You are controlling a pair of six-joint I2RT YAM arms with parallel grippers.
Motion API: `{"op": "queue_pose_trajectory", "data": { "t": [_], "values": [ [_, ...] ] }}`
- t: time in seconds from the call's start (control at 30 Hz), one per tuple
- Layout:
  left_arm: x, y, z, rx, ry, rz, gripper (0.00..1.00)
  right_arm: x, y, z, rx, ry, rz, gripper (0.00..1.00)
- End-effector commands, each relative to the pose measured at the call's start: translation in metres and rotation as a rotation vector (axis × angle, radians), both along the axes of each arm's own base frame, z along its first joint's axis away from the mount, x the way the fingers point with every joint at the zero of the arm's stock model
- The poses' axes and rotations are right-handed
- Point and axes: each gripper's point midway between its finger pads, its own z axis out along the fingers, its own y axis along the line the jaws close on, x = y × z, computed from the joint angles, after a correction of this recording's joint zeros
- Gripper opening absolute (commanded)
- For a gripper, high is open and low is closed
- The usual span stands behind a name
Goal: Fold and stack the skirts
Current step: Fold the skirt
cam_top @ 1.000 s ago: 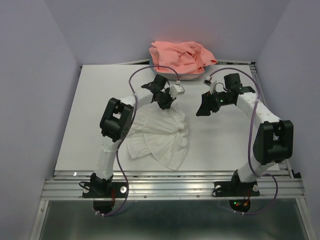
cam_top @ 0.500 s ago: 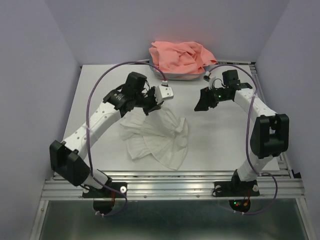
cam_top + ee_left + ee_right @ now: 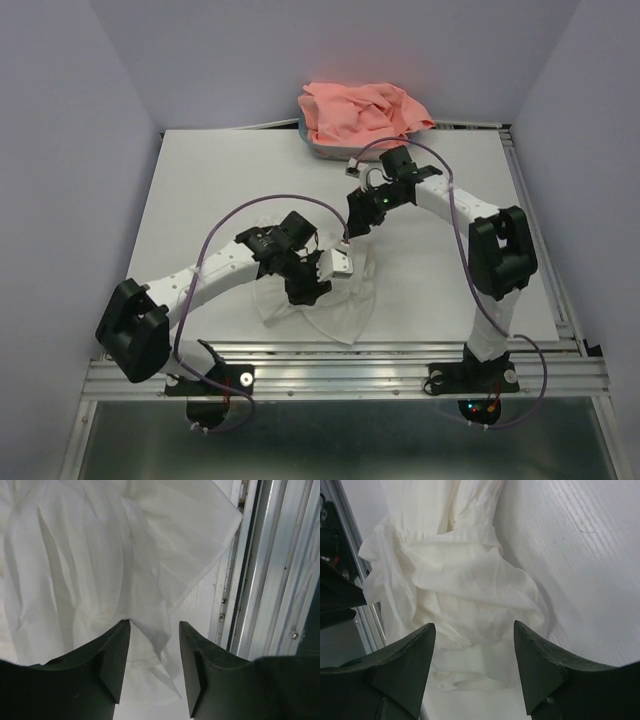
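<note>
- Left arm reaches low across the bench (image 3: 200, 190); left claw (image 3: 307, 292) partly open above the white skirt (image 3: 340, 312).
- Right arm bends inward; right claw (image 3: 356, 224) wide above the same skirt.

The top view is bright and even, with light from above. The arms (image 3: 220, 275) leave soft, pale shadows on the worktop (image 3: 200, 190). In both wrist views the dark fingers (image 3: 110, 665) at the bottom look a bit blurry; the white skirt (image 3: 75, 555) looks sharp, with grey shadows in its folds.
</note>
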Motion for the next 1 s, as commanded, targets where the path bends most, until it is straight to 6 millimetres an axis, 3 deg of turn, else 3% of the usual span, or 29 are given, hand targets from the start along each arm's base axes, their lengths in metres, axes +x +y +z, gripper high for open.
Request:
{"op": "queue_pose_trajectory", "data": {
  "t": [0.0, 0.17, 0.23, 0.3, 0.4, 0.43, 0.5, 0.53, 0.77, 0.97],
  "values": [
    [0.018, -0.015, 0.033, -0.117, -0.090, 0.065, 0.59, 0.016, 0.006, 0.003, -0.011, -0.006, -0.027, 0.70],
    [0.037, -0.018, 0.092, -0.254, -0.230, 0.126, 0.59, 0.032, -0.019, 0.005, -0.031, 0.022, -0.135, 0.71],
    [0.047, -0.021, 0.106, -0.268, -0.341, 0.128, 0.60, 0.039, -0.039, 0.021, 0.031, 0.081, -0.214, 0.71],
    [0.054, -0.024, 0.105, -0.239, -0.427, 0.089, 0.61, 0.041, -0.063, 0.027, 0.080, 0.158, -0.297, 0.71],
    [0.067, -0.036, 0.094, -0.177, -0.503, 0.031, 0.61, 0.026, -0.073, 0.029, 0.110, 0.235, -0.334, 0.70],
    [0.069, -0.045, 0.084, -0.141, -0.524, -0.018, 0.61, 0.011, -0.076, 0.026, 0.121, 0.274, -0.340, 0.69],
    [0.073, -0.058, 0.084, -0.118, -0.561, -0.059, 0.61, -0.009, -0.073, 0.023, 0.149, 0.363, -0.345, 0.68],
    [0.071, -0.069, 0.070, -0.088, -0.546, -0.099, 0.61, -0.026, -0.071, 0.016, 0.172, 0.427, -0.333, 0.68],
    [0.063, -0.105, 0.032, -0.025, -0.523, -0.263, 0.60, -0.056, -0.070, -0.026, 0.188, 0.568, -0.314, 0.55],
    [0.050, -0.115, 0.003, 0.006, -0.482, -0.352, 0.60, -0.070, -0.064, -0.044, 0.191, 0.635, -0.297, 0.49]
  ]
}}
